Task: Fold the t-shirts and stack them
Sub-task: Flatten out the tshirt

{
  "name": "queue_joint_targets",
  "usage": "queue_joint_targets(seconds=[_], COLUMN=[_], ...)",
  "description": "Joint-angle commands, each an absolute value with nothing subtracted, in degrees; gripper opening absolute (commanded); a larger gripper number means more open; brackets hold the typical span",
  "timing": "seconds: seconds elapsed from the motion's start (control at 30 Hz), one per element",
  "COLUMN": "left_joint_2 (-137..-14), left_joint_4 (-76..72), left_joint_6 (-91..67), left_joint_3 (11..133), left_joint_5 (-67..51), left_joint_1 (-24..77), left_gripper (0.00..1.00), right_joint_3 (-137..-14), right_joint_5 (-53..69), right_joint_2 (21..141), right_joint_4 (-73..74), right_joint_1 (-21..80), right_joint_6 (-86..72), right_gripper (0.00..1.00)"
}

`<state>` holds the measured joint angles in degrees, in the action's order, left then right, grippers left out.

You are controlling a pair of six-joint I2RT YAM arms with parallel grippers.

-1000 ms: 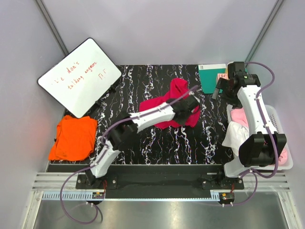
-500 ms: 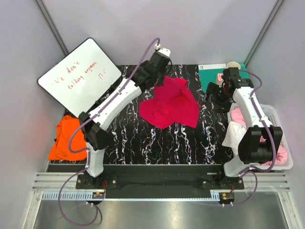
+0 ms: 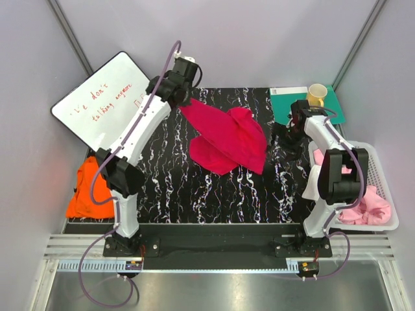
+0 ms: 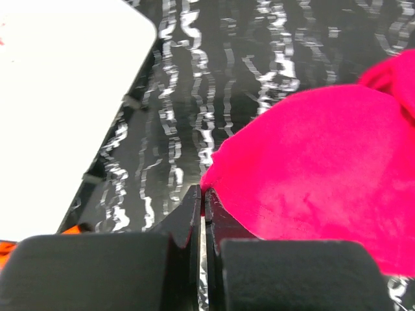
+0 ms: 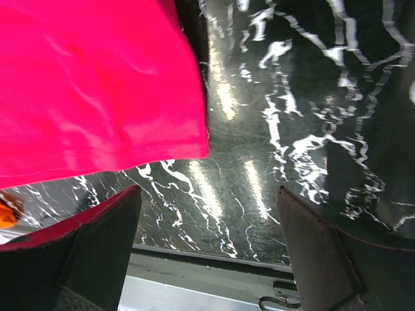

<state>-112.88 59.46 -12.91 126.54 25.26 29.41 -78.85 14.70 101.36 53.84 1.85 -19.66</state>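
Left gripper (image 4: pixel 204 194) clamps 1 corner of the magenta t-shirt (image 3: pixel 227 139), mid-frame and unfolded; my right gripper (image 5: pixel 207 214) gapes beside it. Orange t-shirt (image 3: pixel 97 188) sits lower left, pink t-shirt (image 3: pixel 366 208) and white t-shirt (image 3: pixel 316 181) in the basket (image 3: pixel 388 194) lower right: I judge nothing stacked.

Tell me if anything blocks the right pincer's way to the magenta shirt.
Nothing visible does. The right pincer stands open beside the right edge of the magenta shirt, with only bare marbled table between them. The yellow cup and green mat lie farther back, off that path.
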Motion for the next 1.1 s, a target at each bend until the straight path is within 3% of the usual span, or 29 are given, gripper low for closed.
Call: queue_joint_targets(seconds=[0.0,0.37,0.67,1.07], left_joint_2=[-109.4,-103.5,-101.3,-100.3], left_joint_4=[60.3,57.2,56.5,56.2], left_joint_6=[-12.1,-17.8,-18.1,-17.2], left_joint_3=[127.0,128.9,121.5,120.4], left_joint_5=[27.6,16.2,16.5,15.9], left_joint_1=[24.7,23.3,23.6,23.6], left_gripper=[0.00,0.00,0.00,0.00], right_joint_3=[-81.2,-80.7,-79.0,-75.8], right_joint_5=[16.8,23.4,28.6,25.6], right_joint_2=[103.6,107.5,110.8,114.3], right_joint_4=[52.6,49.1,42.5,40.5], right_joint_1=[5.8,10.6,18.2,21.8], right_joint_6=[-19.2,-23.7,-30.8,-36.3], right_gripper=[0.92,0.90,0.87,0.76])
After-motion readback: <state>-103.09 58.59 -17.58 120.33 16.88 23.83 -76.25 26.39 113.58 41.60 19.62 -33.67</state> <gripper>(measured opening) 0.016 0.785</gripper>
